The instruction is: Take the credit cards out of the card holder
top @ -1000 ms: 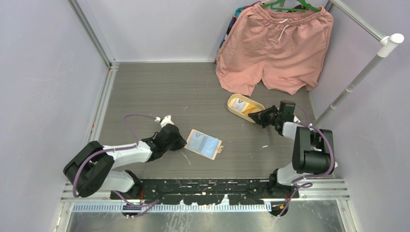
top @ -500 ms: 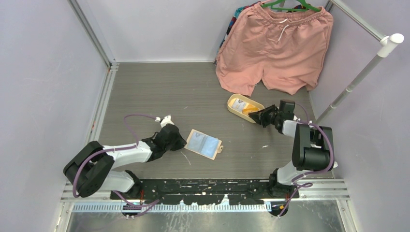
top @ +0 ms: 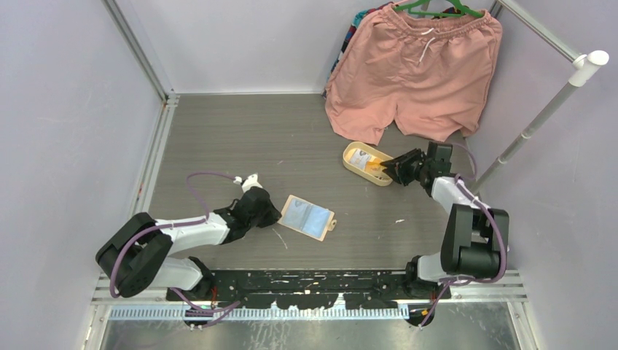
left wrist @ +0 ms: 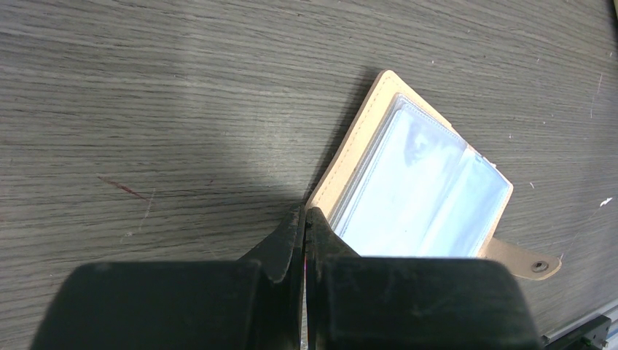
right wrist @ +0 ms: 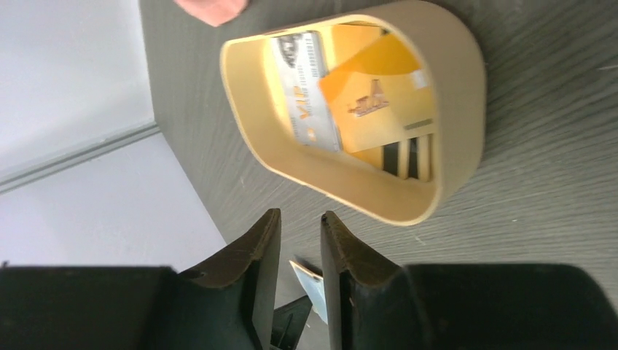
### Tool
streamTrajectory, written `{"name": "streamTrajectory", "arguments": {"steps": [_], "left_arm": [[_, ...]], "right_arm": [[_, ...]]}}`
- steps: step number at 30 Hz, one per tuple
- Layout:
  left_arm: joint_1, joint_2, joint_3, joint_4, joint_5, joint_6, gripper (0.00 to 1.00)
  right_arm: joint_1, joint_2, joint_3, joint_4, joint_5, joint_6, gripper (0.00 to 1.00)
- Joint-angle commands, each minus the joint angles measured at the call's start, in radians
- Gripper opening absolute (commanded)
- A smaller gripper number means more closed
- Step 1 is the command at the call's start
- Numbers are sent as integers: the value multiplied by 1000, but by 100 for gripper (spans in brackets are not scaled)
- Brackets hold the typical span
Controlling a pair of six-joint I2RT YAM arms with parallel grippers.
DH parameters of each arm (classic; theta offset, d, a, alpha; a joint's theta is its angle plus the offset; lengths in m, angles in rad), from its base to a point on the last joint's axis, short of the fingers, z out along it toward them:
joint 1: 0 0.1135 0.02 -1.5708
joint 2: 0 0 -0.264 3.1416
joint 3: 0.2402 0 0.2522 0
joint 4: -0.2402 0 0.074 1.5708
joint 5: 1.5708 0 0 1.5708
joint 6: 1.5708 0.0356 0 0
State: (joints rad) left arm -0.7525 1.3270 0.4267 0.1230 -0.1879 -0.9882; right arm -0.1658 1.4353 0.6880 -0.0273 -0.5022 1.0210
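Left gripper (left wrist: pixel 304 219) is seen closed, tips at the corner of the open holder (left wrist: pixel 423 193) on the table. Right gripper (right wrist: pixel 296 222) is narrowly parted and empty, near the tray (right wrist: pixel 455 87); at least three cards (right wrist: pixel 375 95) are seen inside it. Cards are judged light, stiff, slick; best pinched by an exposed edge.

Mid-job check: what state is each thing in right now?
card holder: open flat on the table, tab unsnapped, visible pockets look empty.
credit cards: at least three seen lying in the tray, orange overlapping whitish.
tray: upright, holding the cards.
left gripper: shut, tips at the card holder's edge.
right gripper: slightly open, empty, beside the tray.
shorts: hanging, hem on the table.
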Motion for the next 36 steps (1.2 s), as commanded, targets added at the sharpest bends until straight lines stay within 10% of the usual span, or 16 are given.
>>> {"name": "streamTrajectory", "arguments": {"steps": [1,7,17,36], "left_arm": [[-2,29,0,-44,-17,13,0],[-2,38,8,-37,-8,17,0],[-2,21,47,-80,1,28,0],[-3,-120,31,-212,-39,7,0]], "right_arm": [[-4,-117,85,-82,33,-69,35],[40,-270,176,-170,62,-208,46],[447,-316,299,-303,280,-391,68],[1100,162,462,-324,826,-500,71]]}}
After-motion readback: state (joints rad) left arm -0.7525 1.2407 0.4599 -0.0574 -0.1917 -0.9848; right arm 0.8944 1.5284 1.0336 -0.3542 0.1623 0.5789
